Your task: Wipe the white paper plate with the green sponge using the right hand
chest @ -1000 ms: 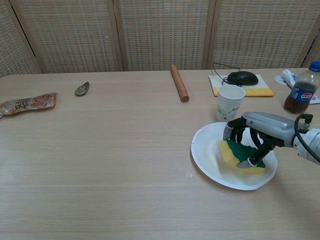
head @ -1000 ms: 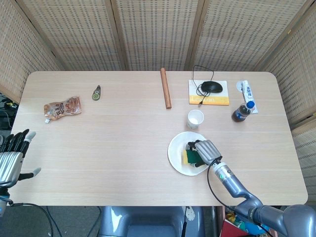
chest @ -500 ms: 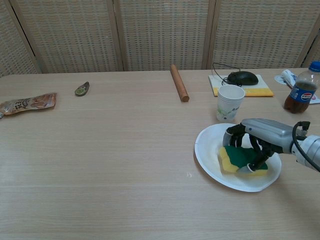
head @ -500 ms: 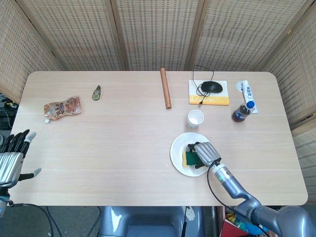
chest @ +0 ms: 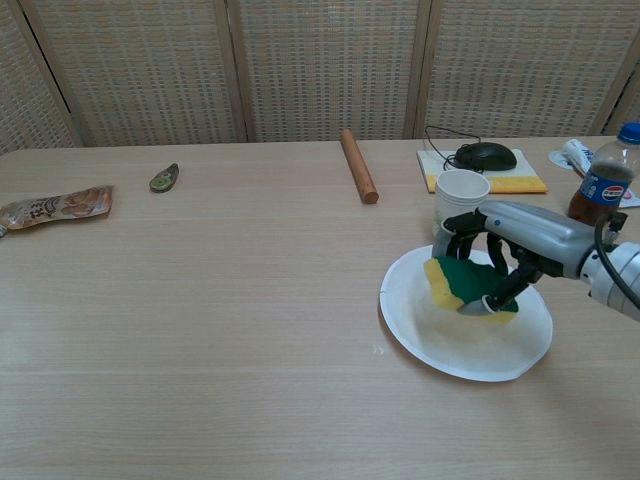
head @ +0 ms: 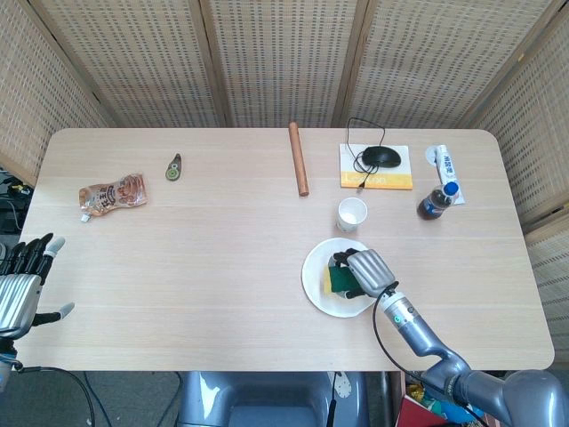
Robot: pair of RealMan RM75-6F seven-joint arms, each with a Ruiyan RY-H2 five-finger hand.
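Observation:
The white paper plate (head: 322, 287) (chest: 450, 340) lies near the table's front right. Just above its middle is the green sponge (head: 338, 277) (chest: 458, 279) with its yellow underside, gripped by my right hand (head: 367, 271) (chest: 505, 250), whose fingers curl down over the green top. The sponge is held close to the paper cup. My left hand (head: 22, 283) hangs off the table's left front corner with fingers spread and nothing in it; the chest view does not show it.
A white paper cup (head: 352, 214) (chest: 461, 201) stands just behind the plate. Further back are a wooden rolling pin (head: 298, 158), a mouse on a yellow pad (head: 379, 165) and a cola bottle (head: 438, 200). A snack pouch (head: 112, 194) and a small green item (head: 174, 167) lie far left.
My right hand has lifted the sponge a little off the plate. The plate has shifted slightly left with it. The left hand has not moved.

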